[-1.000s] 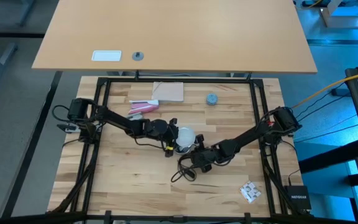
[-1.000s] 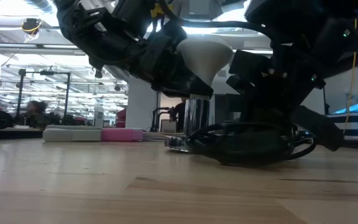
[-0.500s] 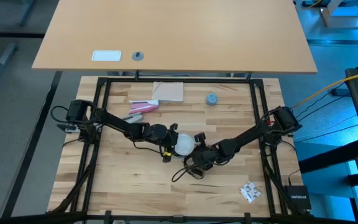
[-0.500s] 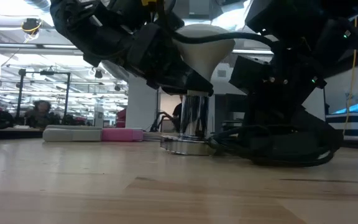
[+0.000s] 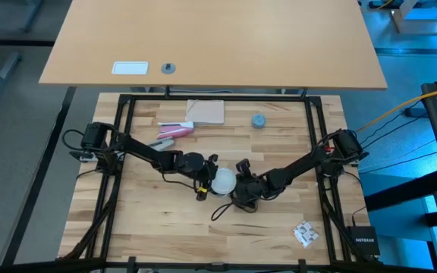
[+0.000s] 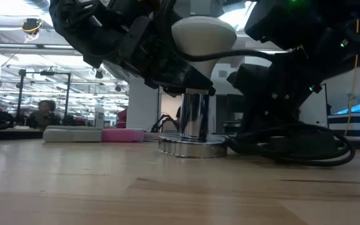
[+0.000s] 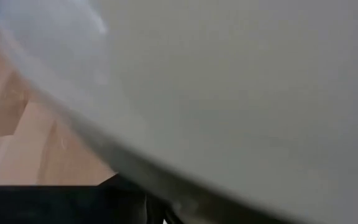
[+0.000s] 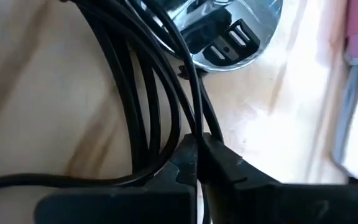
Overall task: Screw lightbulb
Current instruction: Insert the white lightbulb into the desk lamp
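above the socket (image 6: 191, 128) the lightbulb (image 6: 202, 34), gripped by the left gripper (image 5: 205, 179), has been brought upright; right gripper (image 8: 197, 152) stays shut on the cord (image 8: 138, 112).

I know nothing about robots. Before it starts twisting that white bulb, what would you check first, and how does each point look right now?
1. Left claw gripping the small white frosted lightbulb: ok.
2. Bulb over the shiny round metal socket: ok, it sits right above it.
3. Bulb upright: ok, globe on top.
4. Screw base seated in socket: cannot tell, dark fingers hide the joint.
5. Right claw steadying the black cord: ok, shut on it beside the socket.
6. Socket flat on the wooden table: ok.
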Controlling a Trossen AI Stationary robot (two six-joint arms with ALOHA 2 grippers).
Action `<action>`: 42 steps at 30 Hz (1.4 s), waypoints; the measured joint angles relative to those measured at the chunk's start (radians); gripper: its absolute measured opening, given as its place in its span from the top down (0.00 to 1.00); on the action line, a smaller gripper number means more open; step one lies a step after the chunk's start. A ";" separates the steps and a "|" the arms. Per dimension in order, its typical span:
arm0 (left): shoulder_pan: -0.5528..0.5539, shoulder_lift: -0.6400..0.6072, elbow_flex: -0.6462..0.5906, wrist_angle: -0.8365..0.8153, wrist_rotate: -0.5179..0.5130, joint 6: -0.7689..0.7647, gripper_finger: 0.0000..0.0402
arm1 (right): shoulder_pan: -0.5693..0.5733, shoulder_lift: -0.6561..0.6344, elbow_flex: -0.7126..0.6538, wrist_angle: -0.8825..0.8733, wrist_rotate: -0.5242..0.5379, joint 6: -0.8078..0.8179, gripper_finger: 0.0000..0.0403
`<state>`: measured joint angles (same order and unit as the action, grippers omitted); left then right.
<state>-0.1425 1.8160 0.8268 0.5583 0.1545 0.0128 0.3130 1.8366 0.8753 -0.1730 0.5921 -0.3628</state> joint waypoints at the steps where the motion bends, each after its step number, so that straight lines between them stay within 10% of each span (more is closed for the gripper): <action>1: 0.000 0.000 0.000 0.000 0.001 0.000 0.61 | 0.000 0.000 0.000 0.000 0.014 -0.016 0.97; 42: -0.007 0.002 -0.002 0.145 0.380 -0.039 0.61 | -0.023 -0.001 0.000 0.352 -0.009 -0.759 0.97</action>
<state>-0.1493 1.8176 0.8249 0.7034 0.5344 -0.0267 0.2901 1.8352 0.8757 0.1794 0.5827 -1.1216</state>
